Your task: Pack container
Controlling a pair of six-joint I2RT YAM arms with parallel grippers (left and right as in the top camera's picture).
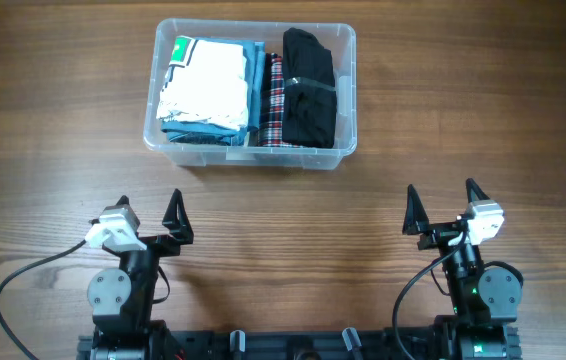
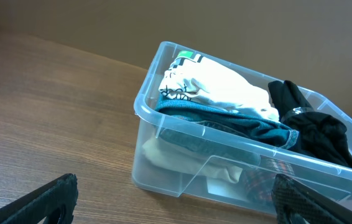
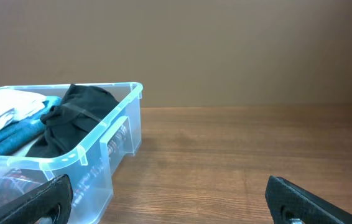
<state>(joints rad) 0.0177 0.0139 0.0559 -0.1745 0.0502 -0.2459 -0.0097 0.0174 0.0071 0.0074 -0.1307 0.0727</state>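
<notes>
Left gripper [image 1: 149,208] and right gripper [image 1: 443,200] gape wide, container [image 1: 203,155] well apart ahead.

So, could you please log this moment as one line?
container holds folded clothes | left gripper open, empty | right gripper open, empty
</notes>
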